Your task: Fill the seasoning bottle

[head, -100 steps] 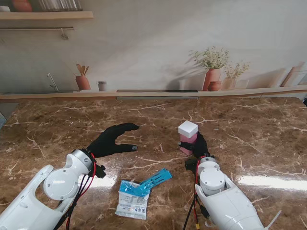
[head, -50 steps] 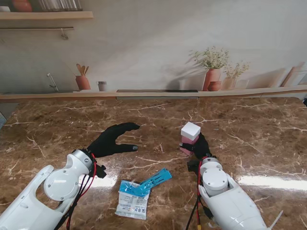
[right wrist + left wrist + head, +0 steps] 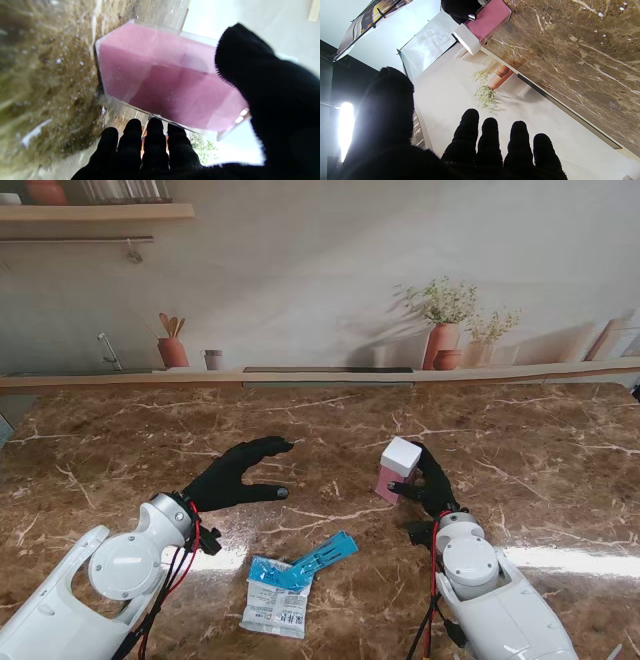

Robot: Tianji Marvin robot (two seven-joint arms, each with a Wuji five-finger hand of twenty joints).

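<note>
The seasoning bottle (image 3: 392,478) is a clear square bottle of pink contents with a white cap (image 3: 401,456). It leans to the right, its base on the marble table (image 3: 120,450). My right hand (image 3: 430,480) is open around the bottle, thumb on one side and fingers on the other. The right wrist view shows the pink body (image 3: 160,75) close between the thumb (image 3: 275,87) and the fingertips (image 3: 155,135). My left hand (image 3: 235,472) hovers open left of the bottle, holding nothing. The left wrist view shows the bottle (image 3: 490,21) beyond my spread fingers (image 3: 490,142).
A blue and white seasoning packet (image 3: 290,580) lies flat on the table near me, between the two arms. A ledge (image 3: 320,375) with pots and plants runs along the table's far edge.
The bottle has tipped from upright to leaning right, and my right hand and forearm have shifted right with it. The left hand has barely moved.
</note>
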